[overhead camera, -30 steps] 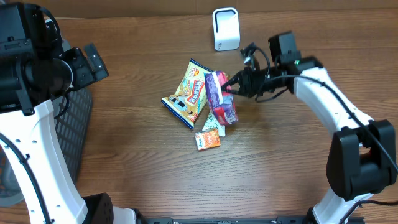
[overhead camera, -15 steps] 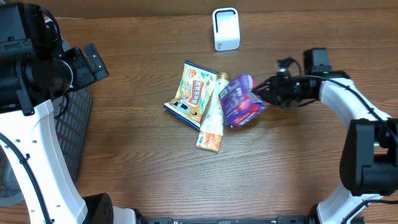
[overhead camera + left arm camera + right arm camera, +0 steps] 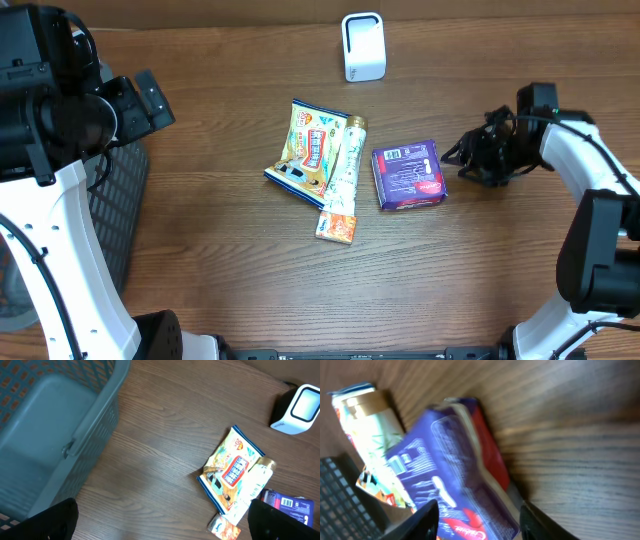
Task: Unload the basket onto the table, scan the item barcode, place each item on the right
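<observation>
STEP: item singled out, scan not yet made | ITEM: purple packet [image 3: 409, 174] flat on table [image 3: 250, 260], just beside right gripper [image 3: 458, 160], apart | RIGHT: jaws part-spread, empty | LEFT: left gripper [image 3: 167, 522] wide, empty | NEXT: likely grasp packet, present barcode face to scanner [image 3: 363, 46].

"What was on the worktop [image 3: 220, 285] when you looked?"

"Brown wood, and not much on it. A white scanner [image 3: 363, 46] stood upright at the far edge. Near the middle lay a yellow snack bag [image 3: 305, 150], flat, with a pale tube [image 3: 343, 170] slanting along its right side and overlapping it."

"Anything else?"

"A small orange piece [image 3: 336, 228] at the tube's near end; I couldn't tell if it was separate. Just right of the tube, apart from it, a purple packet [image 3: 409, 174] lay flat. A mesh basket [image 3: 45, 425] sat at the left edge."
</observation>
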`<move>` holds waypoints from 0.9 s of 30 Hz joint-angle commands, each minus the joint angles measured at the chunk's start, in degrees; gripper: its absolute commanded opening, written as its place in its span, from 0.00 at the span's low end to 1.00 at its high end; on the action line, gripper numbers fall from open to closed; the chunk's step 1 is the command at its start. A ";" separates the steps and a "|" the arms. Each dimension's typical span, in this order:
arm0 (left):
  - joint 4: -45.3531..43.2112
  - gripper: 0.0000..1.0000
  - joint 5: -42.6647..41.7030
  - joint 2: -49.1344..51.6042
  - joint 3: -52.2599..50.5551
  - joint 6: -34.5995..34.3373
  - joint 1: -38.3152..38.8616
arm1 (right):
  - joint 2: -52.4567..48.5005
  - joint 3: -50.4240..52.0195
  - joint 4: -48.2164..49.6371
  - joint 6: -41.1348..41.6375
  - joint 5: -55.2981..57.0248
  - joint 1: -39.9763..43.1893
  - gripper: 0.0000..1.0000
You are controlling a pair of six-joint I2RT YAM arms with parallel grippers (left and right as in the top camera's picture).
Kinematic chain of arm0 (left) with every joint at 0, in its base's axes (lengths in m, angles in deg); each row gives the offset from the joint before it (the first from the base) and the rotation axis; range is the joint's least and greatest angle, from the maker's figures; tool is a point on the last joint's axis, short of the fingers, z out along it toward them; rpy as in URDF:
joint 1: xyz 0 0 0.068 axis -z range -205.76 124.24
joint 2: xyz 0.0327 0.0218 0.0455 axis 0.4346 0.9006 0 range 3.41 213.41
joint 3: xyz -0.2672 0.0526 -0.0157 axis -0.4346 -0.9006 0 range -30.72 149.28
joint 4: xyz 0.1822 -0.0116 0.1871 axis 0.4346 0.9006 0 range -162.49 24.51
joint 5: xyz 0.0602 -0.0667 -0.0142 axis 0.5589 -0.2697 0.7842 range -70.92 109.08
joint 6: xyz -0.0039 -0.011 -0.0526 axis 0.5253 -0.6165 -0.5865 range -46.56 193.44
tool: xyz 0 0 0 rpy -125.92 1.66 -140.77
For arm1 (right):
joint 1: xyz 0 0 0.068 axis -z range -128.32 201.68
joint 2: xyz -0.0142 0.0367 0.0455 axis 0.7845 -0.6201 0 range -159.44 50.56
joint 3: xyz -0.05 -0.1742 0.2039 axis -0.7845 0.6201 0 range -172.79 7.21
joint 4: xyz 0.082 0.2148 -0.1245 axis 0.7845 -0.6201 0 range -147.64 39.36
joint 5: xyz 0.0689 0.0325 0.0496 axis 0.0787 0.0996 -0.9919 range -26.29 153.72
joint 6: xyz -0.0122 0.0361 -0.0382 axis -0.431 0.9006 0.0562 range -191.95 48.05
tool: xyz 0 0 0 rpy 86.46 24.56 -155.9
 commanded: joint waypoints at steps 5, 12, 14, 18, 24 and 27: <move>-0.07 1.00 -0.24 0.20 -0.28 -0.81 -0.24 | 0.26 -9.57 -5.01 -7.91 1.44 -1.62 0.53; -0.07 1.00 -0.24 0.20 -0.31 -0.81 -0.24 | 0.24 -8.13 -4.48 -10.43 3.02 -6.25 0.25; -0.07 1.00 -0.24 0.20 -0.31 -0.81 -0.22 | 0.24 -6.34 -2.58 -10.38 5.62 -8.79 0.33; -0.07 1.00 -0.24 0.20 -0.31 -0.81 -0.24 | 0.24 -3.23 1.36 -10.08 7.10 -12.52 0.37; -0.07 1.00 -0.24 0.20 -0.31 -0.81 -0.24 | 0.24 -0.55 4.37 -3.50 16.26 -14.10 0.33; -0.07 1.00 -0.24 0.20 -0.31 -0.81 -0.24 | 0.24 -0.37 4.33 -0.37 25.59 -13.25 0.33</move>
